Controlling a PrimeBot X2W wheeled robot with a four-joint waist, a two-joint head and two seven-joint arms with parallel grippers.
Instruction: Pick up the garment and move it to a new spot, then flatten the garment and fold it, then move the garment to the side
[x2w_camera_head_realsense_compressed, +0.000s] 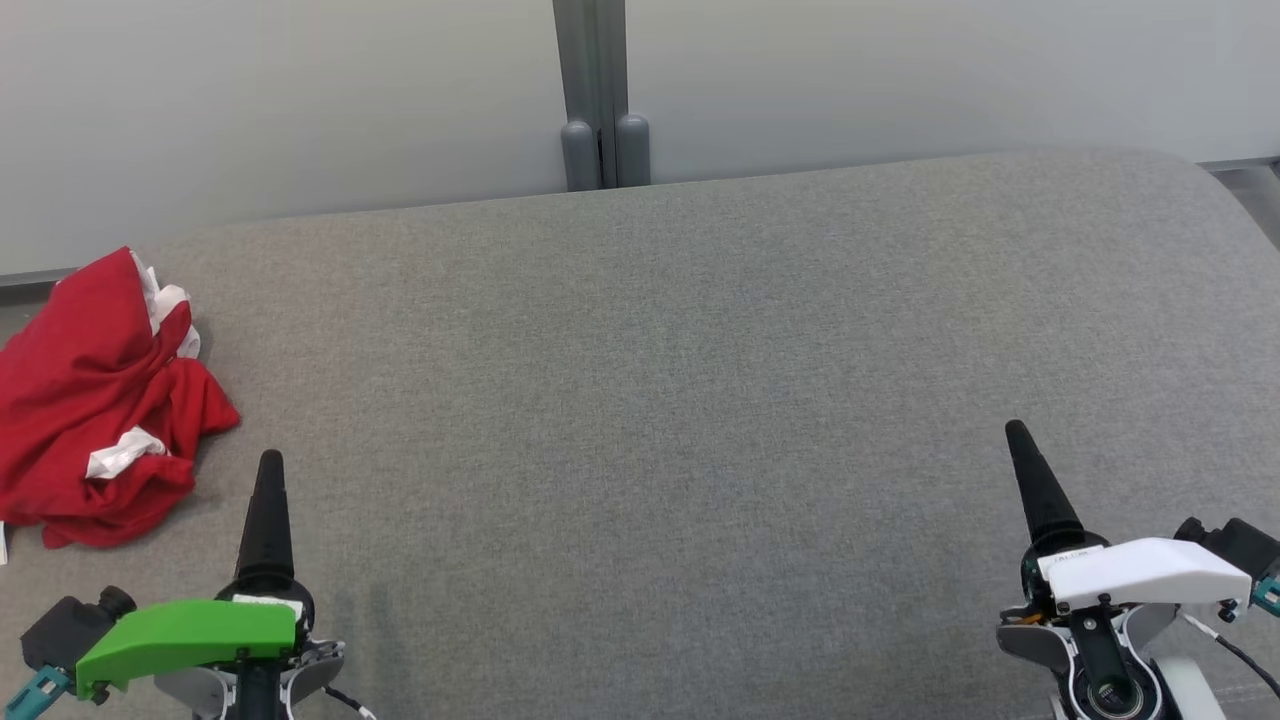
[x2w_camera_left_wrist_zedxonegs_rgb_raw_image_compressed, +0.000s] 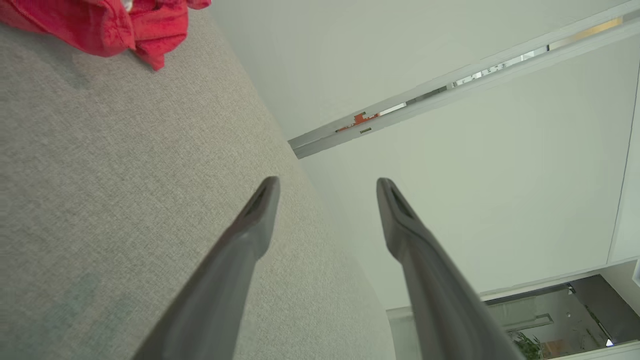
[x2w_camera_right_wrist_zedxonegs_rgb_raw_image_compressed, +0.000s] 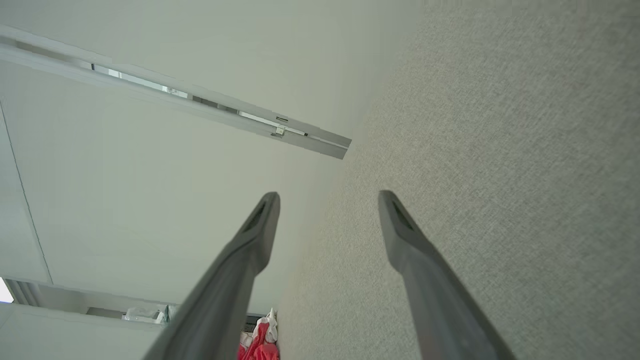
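Observation:
The garment (x2w_camera_head_realsense_compressed: 100, 410) is a crumpled red heap with white patches, lying at the far left edge of the grey padded surface (x2w_camera_head_realsense_compressed: 700, 400). My left gripper (x2w_camera_head_realsense_compressed: 270, 465) hovers just right of and below the heap, apart from it. In the left wrist view that gripper (x2w_camera_left_wrist_zedxonegs_rgb_raw_image_compressed: 327, 182) is open and empty, with the garment (x2w_camera_left_wrist_zedxonegs_rgb_raw_image_compressed: 110, 25) at the top left. My right gripper (x2w_camera_head_realsense_compressed: 1020, 435) sits at the lower right, far from the cloth. In the right wrist view it (x2w_camera_right_wrist_zedxonegs_rgb_raw_image_compressed: 327, 195) is open with nothing between its fingers, and the garment (x2w_camera_right_wrist_zedxonegs_rgb_raw_image_compressed: 260, 345) peeks in at the bottom.
A pale wall runs behind the surface, with a grey post (x2w_camera_head_realsense_compressed: 603, 100) at its middle. The surface's back edge curves down at the right (x2w_camera_head_realsense_compressed: 1220, 190). Bare grey fabric stretches between the two grippers.

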